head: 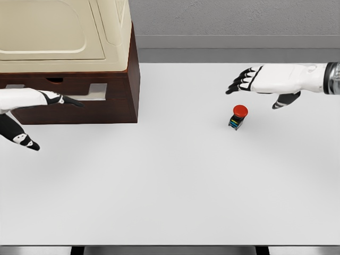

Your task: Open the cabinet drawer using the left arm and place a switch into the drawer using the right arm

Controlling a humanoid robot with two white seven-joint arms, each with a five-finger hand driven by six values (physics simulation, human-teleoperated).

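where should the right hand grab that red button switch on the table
Probably by the dark body under the red cap of the switch, pinched from opposite sides with the right hand coming down from above. It stands upright on the bare table, and the wider round cap likely stops it from slipping out.

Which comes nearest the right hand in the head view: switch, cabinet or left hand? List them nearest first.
Measured from the right hand:
1. Switch, on the table just below the hand.
2. Cabinet, across the table at the upper left.
3. Left hand, at the far left edge, in front of the cabinet.
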